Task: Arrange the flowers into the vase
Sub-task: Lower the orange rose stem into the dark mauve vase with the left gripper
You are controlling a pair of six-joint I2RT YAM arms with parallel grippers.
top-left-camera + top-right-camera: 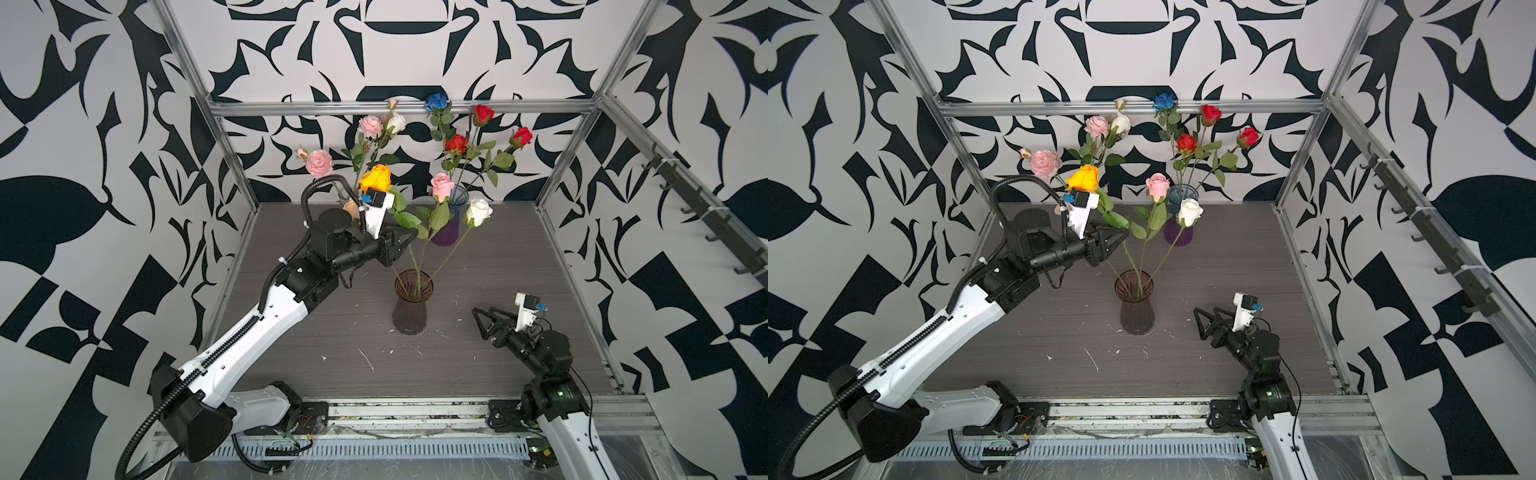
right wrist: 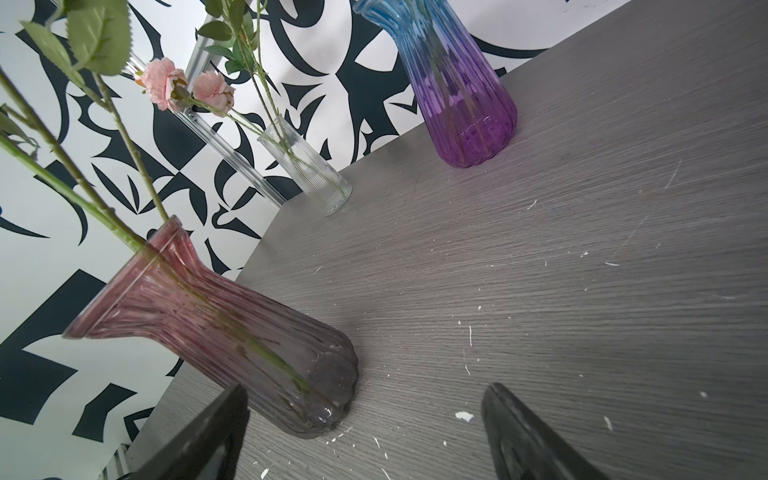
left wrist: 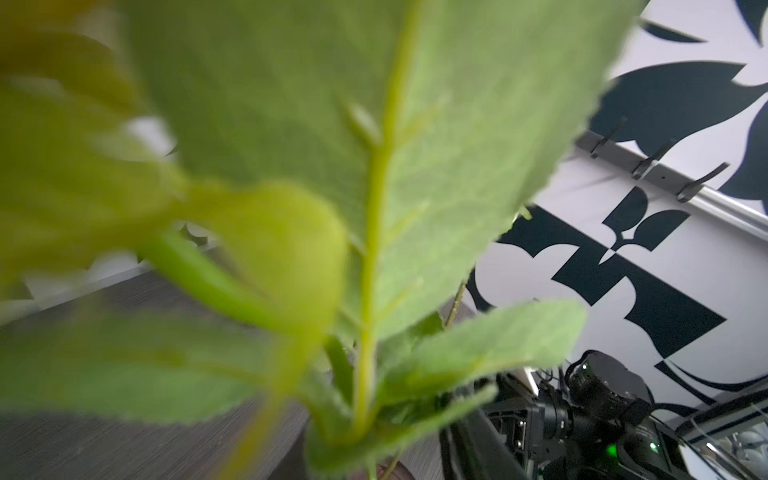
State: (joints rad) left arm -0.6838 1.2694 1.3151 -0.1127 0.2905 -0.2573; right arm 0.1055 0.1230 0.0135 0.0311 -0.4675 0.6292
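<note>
Left end effector (image 1: pixel 405 245): beside the orange rose (image 1: pixel 375 178) stem, above the vase (image 1: pixel 410 307); I cannot tell its opening.
Right end effector (image 2: pixel 369 390): I see it spread wide, empty, over the counter (image 2: pixel 582 291).

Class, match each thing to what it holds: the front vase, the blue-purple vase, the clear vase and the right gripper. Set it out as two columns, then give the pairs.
Column A
1. front vase
2. blue-purple vase
3. clear vase
4. right gripper

Column B
a. frilly pink blooms
b. nothing, jaws open
c. red roses
d. pink rose

Pairs: 1-d, 2-c, 3-a, 4-b
</note>
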